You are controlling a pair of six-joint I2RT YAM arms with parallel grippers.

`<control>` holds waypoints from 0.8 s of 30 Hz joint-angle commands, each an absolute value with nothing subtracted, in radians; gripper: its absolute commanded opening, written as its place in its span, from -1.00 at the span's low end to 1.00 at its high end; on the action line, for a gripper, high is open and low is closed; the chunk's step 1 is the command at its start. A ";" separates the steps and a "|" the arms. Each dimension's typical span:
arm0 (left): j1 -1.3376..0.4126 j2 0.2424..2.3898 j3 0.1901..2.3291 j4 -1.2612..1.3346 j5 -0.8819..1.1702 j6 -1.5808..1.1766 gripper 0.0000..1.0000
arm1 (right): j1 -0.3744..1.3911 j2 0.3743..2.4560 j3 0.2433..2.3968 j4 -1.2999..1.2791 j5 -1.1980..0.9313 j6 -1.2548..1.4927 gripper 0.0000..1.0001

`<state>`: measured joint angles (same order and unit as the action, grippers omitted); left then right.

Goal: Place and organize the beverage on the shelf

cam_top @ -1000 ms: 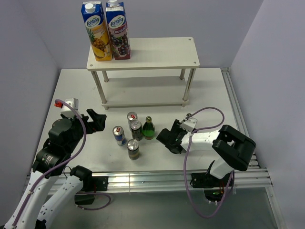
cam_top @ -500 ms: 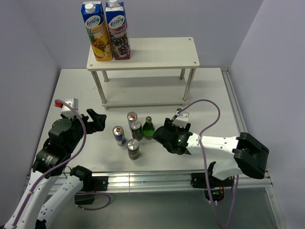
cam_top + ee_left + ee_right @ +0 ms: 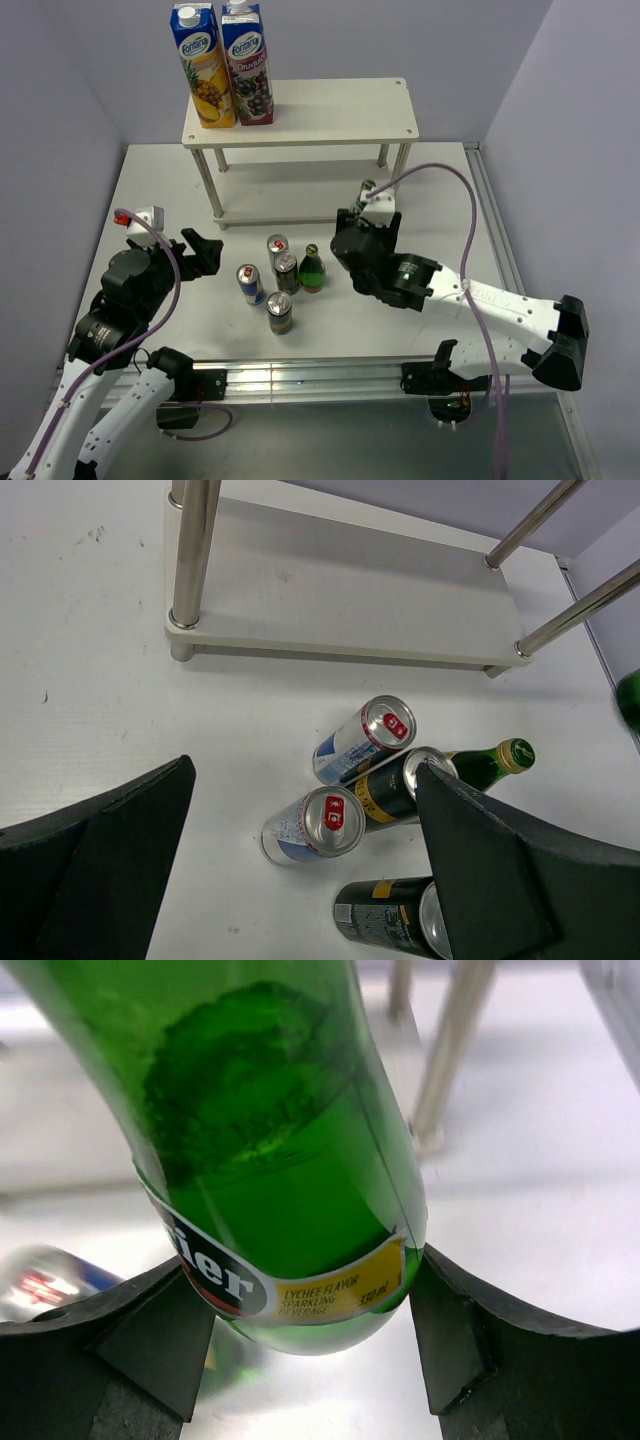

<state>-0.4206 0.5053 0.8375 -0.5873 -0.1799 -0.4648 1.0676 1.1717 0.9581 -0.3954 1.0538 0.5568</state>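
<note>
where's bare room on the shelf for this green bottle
Top board is bare right of the cartons; lower board looks bare too. Crowded: around the cans in front.

Two juice cartons (image 3: 207,70) stand on the shelf's (image 3: 330,110) top left. Four cans (image 3: 250,283) and a green bottle (image 3: 312,268) cluster on the table (image 3: 150,190) before it.
</note>
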 commanded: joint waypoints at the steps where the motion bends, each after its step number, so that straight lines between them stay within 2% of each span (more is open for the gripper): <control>1: -0.422 0.492 0.835 -0.548 -0.181 -0.454 0.99 | 1.072 1.107 1.193 -0.181 1.134 0.261 -1.00; 8: -0.422 0.486 0.834 -0.549 -0.189 -0.456 0.99 | 1.005 1.222 1.555 -0.100 1.019 -0.049 -1.00; 17: -0.422 0.489 0.833 -0.551 -0.181 -0.456 0.99 | 0.755 1.412 1.834 -0.193 0.835 -0.029 -1.00; 24: -0.422 0.472 0.827 -0.549 -0.195 -0.460 0.99 | 0.632 1.612 2.097 -0.287 0.735 -0.008 -1.00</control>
<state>-0.4206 0.4873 0.8337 -0.5873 -0.1818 -0.4652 0.6666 1.5963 1.9533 -0.3405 0.8082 0.0025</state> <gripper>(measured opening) 0.994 0.765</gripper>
